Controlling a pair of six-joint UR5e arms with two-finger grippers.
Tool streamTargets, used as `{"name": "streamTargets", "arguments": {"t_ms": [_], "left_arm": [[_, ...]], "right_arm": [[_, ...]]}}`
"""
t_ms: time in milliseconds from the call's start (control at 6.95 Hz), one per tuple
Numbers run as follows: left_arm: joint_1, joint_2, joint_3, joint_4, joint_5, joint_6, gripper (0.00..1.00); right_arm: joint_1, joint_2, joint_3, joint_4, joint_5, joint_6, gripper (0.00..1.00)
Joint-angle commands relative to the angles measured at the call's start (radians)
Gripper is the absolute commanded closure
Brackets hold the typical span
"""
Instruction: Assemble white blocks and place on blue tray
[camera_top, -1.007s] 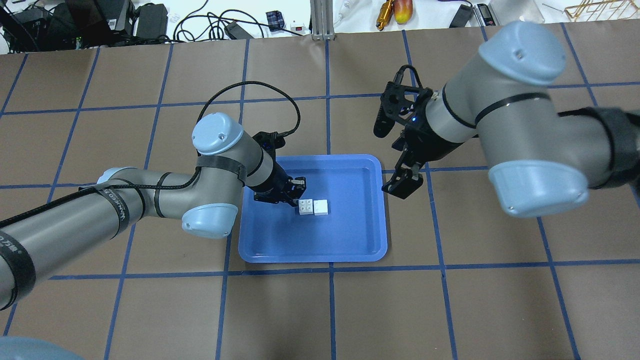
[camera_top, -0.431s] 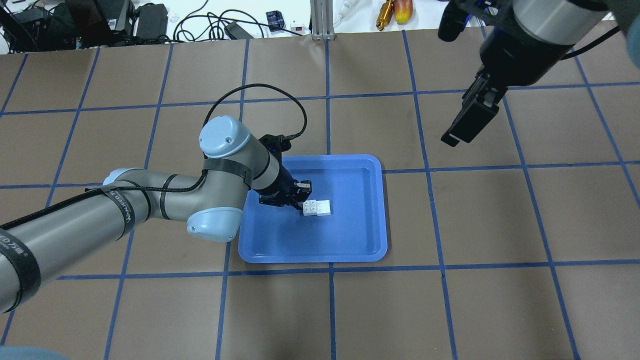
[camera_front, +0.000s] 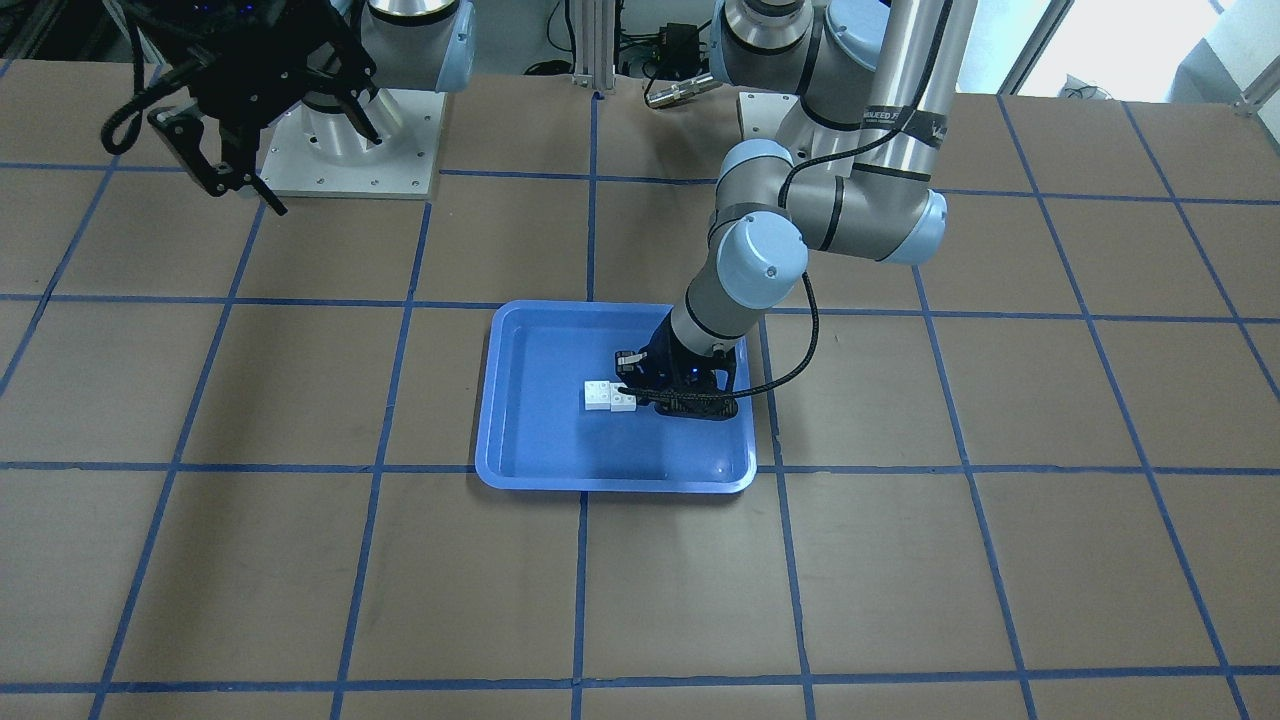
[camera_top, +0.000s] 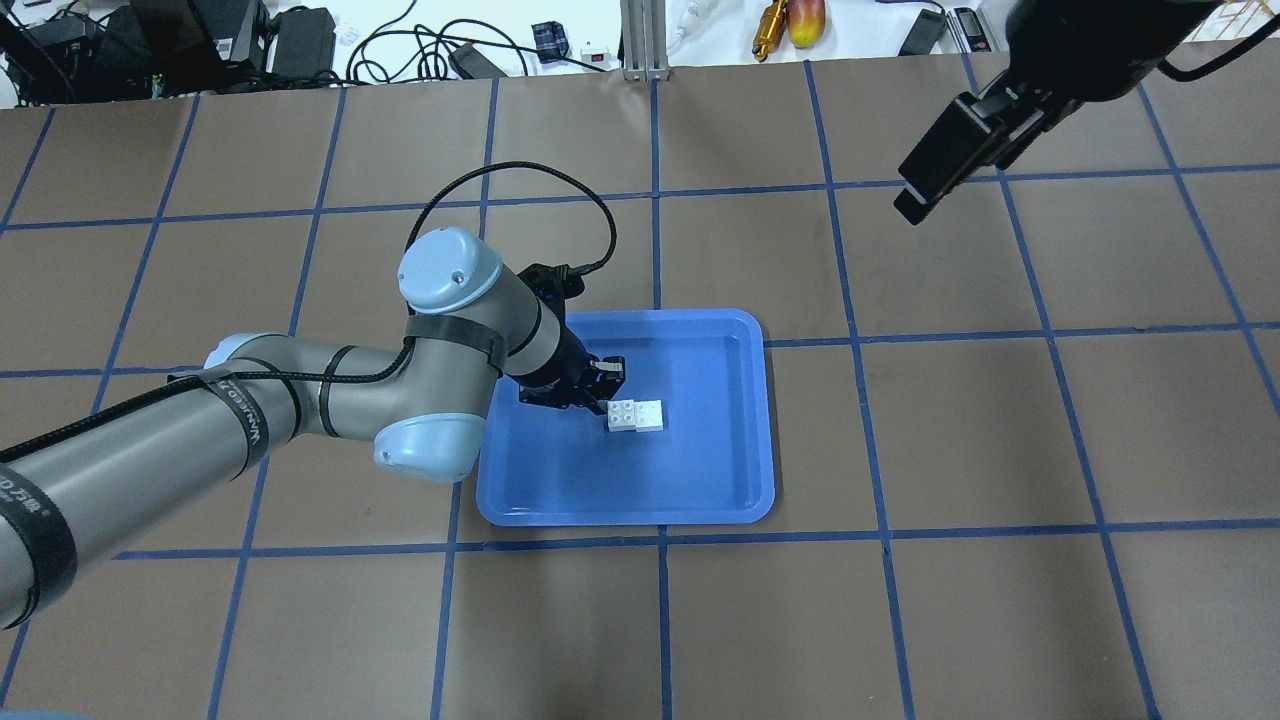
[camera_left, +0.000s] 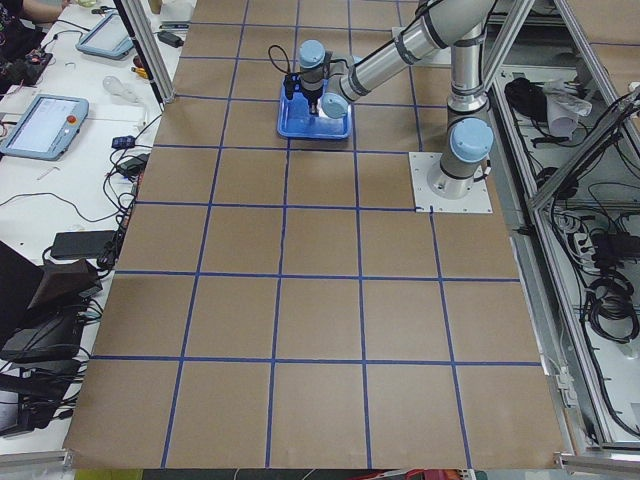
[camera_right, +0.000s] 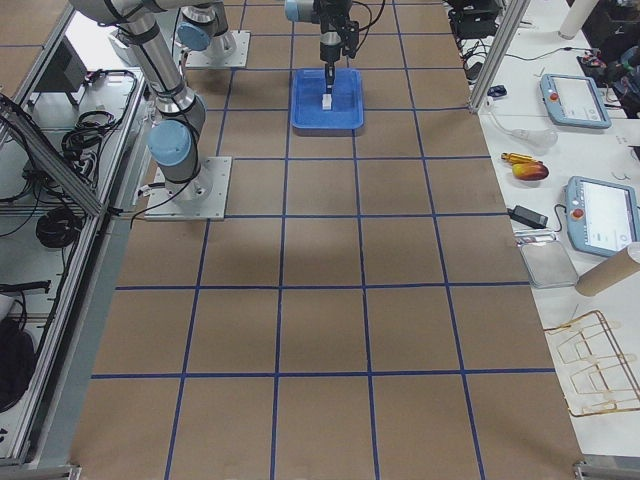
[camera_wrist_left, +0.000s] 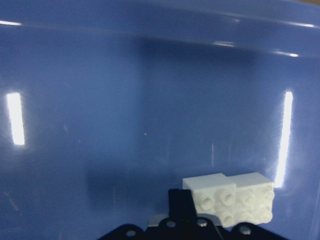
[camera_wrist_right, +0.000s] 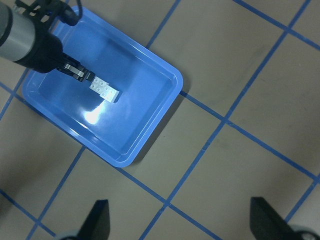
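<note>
A wide brown table (camera_top: 900, 450) marked with a grid of blue tape lies in front of me. One blue tray (camera_top: 690, 470) sits on it, filling about one grid square.

The robot's left arm (camera_top: 300, 390) reaches in low from its own side. Its long grey forearm runs just above the table toward the tray. At the tray's near-left rim the arm bends through its pale blue joints, and the wrist tips steeply down and leans in over the tray floor. A black cable (camera_top: 520, 172) loops up from the wrist and arches back over the table on the far side of the tray.

The right arm (camera_front: 410, 30) is held high and well apart from the tray, off to the robot's right of it. Its wrist camera looks down on the whole tray from above.

The right gripper (camera_wrist_right: 185, 217) hangs in the air holding nothing. Its two dark fingertips are spread wide, one at each lower corner of its own camera view.

The left gripper (camera_top: 604, 384) is down inside the tray, on the left half of the floor. One black finger (camera_wrist_left: 180, 205) stands right against the side of the white blocks (camera_top: 635, 415). Its jaws are pressed together, and they pinch nothing.

The white blocks lie at about the middle of the tray floor. They are side by side and touching, forming one short white bar. Round studs show on their upper faces in the left wrist view. I cannot tell whether the two are locked together.
</note>
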Motion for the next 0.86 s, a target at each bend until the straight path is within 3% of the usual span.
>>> {"name": "streamTargets", "arguments": {"t_ms": [0, 144, 288, 431, 719], "left_arm": [[0.047, 0.039, 0.053, -0.027, 0.006, 0.01, 0.83], [0.076, 0.068, 0.106, -0.109, 0.004, 0.051, 0.83], [0.104, 0.108, 0.201, -0.273, 0.022, 0.097, 0.82], [0.119, 0.14, 0.328, -0.488, 0.112, 0.186, 0.79], [0.167, 0.206, 0.519, -0.85, 0.247, 0.297, 0.74]], "right_arm": [[0.012, 0.081, -0.052, 0.007, -0.095, 0.399, 0.0], [0.033, 0.113, -0.053, 0.001, -0.098, 0.587, 0.0], [0.108, 0.112, -0.02, -0.004, -0.148, 0.613, 0.0], [0.125, 0.1, 0.038, -0.095, -0.235, 0.606, 0.0], [0.121, 0.026, 0.152, -0.186, -0.252, 0.574, 0.0]]}}
